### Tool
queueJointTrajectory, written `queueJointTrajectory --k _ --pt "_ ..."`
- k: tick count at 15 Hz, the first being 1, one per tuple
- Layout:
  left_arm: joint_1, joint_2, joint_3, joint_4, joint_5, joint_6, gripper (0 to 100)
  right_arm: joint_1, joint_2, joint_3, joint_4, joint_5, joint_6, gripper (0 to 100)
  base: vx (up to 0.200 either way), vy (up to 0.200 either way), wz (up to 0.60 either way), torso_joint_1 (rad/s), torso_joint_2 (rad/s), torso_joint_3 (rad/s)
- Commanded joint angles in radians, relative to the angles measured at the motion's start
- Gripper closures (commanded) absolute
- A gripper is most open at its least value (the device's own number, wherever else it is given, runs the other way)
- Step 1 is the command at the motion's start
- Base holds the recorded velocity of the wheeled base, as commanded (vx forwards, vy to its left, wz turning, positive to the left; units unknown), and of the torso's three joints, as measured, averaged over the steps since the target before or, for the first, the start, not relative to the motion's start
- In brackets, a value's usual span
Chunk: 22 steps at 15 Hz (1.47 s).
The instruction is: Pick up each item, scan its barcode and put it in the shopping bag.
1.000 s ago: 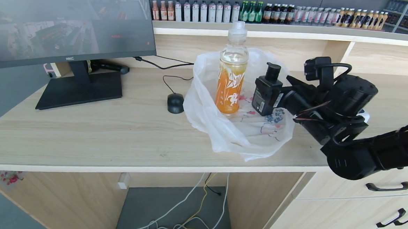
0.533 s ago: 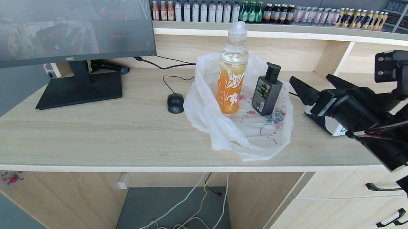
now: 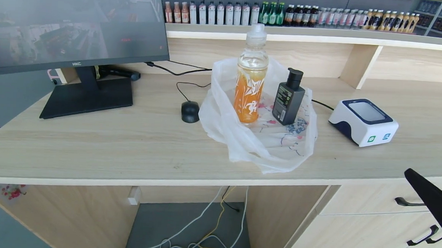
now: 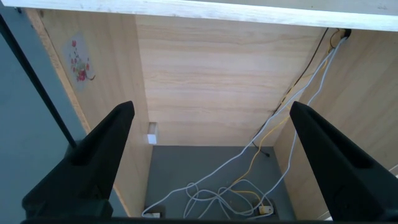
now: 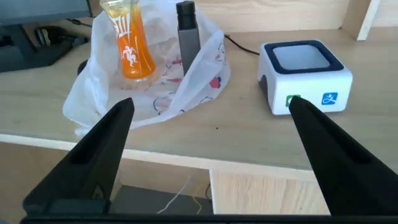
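A tall orange drink bottle (image 3: 250, 76) and a black pump bottle (image 3: 288, 99) stand upright inside the white plastic shopping bag (image 3: 269, 149) on the counter. Right of the bag sits the white and blue barcode scanner (image 3: 363, 122). My right gripper (image 3: 426, 167) is open and holds nothing, low at the counter's front right. From its wrist I see the orange bottle (image 5: 127, 40), the pump bottle (image 5: 188, 31), the bag (image 5: 180, 93) and the scanner (image 5: 305, 74) beyond my right gripper (image 5: 210, 102). My left gripper (image 4: 211, 109) is open below the counter top, facing the kneehole.
A monitor (image 3: 75, 22) on a black stand fills the counter's left, with a mouse (image 3: 190, 111) beside the bag. Drawer handles (image 3: 419, 203) lie under the counter near my right gripper. Loose cables (image 4: 224, 186) trail on the floor. Bottles line the back shelf (image 3: 287, 14).
My right gripper drew back right from the black pump bottle in the bag, past the counter's front edge. The scanner has come into view.
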Motion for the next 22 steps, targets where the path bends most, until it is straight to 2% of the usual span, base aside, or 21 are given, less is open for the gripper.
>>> queueJointTrajectory --k 1,6,8,13,15,16,17,18,20,21,22 --pt "0.000 0.000 0.000 0.000 0.000 0.000 0 -0.004 -0.302 0.058 0.232 -0.039 0.026 0 0.000 0.000 0.00 0.000 0.00 0.000" --pt "0.000 0.000 0.000 0.000 0.000 -0.003 0 -0.003 -0.943 0.029 1.052 -0.013 -0.006 0 0.000 0.000 0.00 0.000 0.00 0.000" --pt "0.000 0.000 0.000 0.000 0.000 0.000 0 -0.006 -0.977 0.027 1.152 -0.008 -0.037 0 0.000 0.000 0.00 0.000 0.00 0.000" --pt "0.000 0.000 0.000 0.000 0.000 0.001 0 -0.015 -0.887 0.055 1.134 -0.007 -0.066 0 0.000 0.000 0.00 0.000 0.00 0.000" --pt "0.000 0.000 0.000 0.000 0.000 0.000 0 -0.115 -0.827 0.055 1.134 -0.002 -0.072 0 0.000 0.000 0.00 0.000 0.00 0.000" --pt "0.000 0.000 0.000 0.000 0.000 -0.002 0 -0.281 -0.738 0.055 1.134 -0.002 -0.055 0 0.000 0.000 0.00 0.000 0.00 0.000" --pt "0.000 0.000 0.000 0.000 0.000 -0.002 0 -0.397 -0.698 0.055 1.134 -0.002 -0.053 0 0.000 0.000 0.00 0.000 0.00 0.000" --pt "0.000 0.000 0.000 0.000 0.000 -0.002 0 -0.437 -0.709 0.055 1.134 -0.002 -0.047 0 0.000 0.000 0.00 0.000 0.00 0.000" --pt "0.000 0.000 0.000 0.000 0.000 -0.003 0 -0.397 -0.839 0.055 1.134 -0.001 -0.047 0 0.000 0.000 0.00 0.000 0.00 0.000" --pt "0.000 0.000 0.000 0.000 0.000 -0.003 0 -0.319 -0.896 0.056 1.134 0.004 -0.040 0 0.000 0.000 0.00 0.000 0.00 0.000" --pt "0.000 0.000 0.000 0.000 0.000 -0.003 0 -0.281 -0.917 0.055 1.138 0.012 -0.038 0 0.000 0.000 0.00 0.000 0.00 0.000"
